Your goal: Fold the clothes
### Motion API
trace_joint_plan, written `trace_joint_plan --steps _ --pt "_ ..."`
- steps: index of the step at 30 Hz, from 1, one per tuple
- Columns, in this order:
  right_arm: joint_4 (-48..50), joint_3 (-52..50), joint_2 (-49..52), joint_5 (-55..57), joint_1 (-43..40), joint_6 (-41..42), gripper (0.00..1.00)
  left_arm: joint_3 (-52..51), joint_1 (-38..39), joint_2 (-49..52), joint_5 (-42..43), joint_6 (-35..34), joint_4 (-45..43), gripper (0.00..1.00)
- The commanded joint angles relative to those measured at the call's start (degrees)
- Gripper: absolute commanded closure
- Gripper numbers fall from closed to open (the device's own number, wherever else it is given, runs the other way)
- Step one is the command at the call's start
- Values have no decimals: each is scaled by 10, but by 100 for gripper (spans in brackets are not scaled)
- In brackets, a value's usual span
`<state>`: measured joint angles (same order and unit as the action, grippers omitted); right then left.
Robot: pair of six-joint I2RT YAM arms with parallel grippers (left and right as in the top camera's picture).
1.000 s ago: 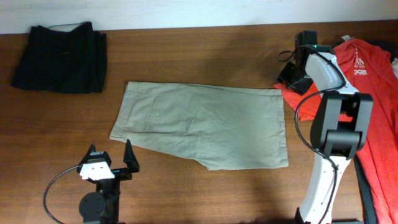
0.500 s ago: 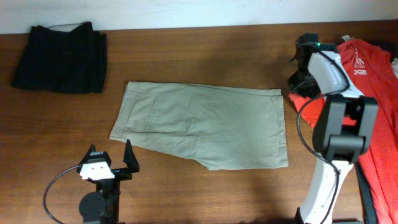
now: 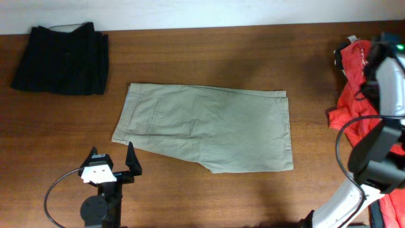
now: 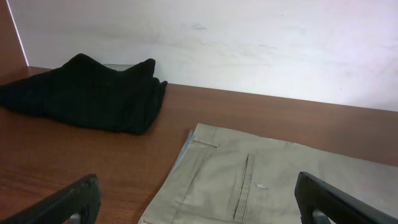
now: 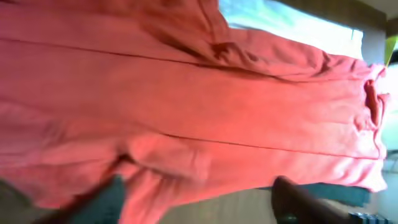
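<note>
The khaki shorts lie flat mid-table, waistband to the left; the left wrist view shows their welt pocket. My left gripper is open and empty, just off their front left corner, and its fingers frame the waistband in its own view. A black garment lies folded at the back left and also shows in the left wrist view. The red T-shirt is bunched at the right edge. My right gripper is over it, fingers apart, red cloth filling its blurred view.
The wooden table ends at a white wall at the back. The right arm's base and cable stand at the front right, and the left arm's base at the front left.
My right arm has swung from beside the shorts' right hem to the far right edge. The red T-shirt has shifted right with it and bunched up. The left arm has not moved.
</note>
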<state>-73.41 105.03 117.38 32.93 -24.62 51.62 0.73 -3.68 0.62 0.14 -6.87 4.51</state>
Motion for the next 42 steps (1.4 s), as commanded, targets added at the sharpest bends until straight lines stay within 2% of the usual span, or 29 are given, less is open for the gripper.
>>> trace_joint_plan --steps 1,3,5,7,10,15,19,25,29,30,33,41,42 --pt "-3 1 -7 -106 -25 -51 1 -2 -2 -3 0 3 2 1" --pt "2 1 -7 -232 -29 -115 1 -2 -2 -3 0 3 2 1" --pt "25 1 -7 -406 -17 -248 0 -2 -2 -3 0 3 2 1" --pt "28 1 -7 -512 5 -353 0 -2 -2 -3 0 3 2 1" --pt "18 -20 -6 -455 79 -422 1 -2 -2 -3 0 3 2 1" --pt "44 -85 9 -397 169 -418 1 -2 -2 -3 0 3 2 1" --pt "59 -132 10 -397 174 -420 1 -2 -2 -3 0 3 2 1" --pt "138 -258 10 -403 175 -424 1 -2 -2 -3 0 3 2 1" --pt "158 -291 10 -440 175 -424 0 -2 -2 -3 0 3 2 1" --pt "158 -292 10 -449 175 -424 2 -2 -2 -3 0 3 2 1" --pt "158 -292 10 -468 178 -424 19 -2 -2 -3 0 3 2 1" --pt "180 -293 10 -455 255 -402 20 -2 -2 -3 0 3 2 1" --pt "182 -293 10 -456 257 -402 24 -2 -2 -3 0 3 2 1"
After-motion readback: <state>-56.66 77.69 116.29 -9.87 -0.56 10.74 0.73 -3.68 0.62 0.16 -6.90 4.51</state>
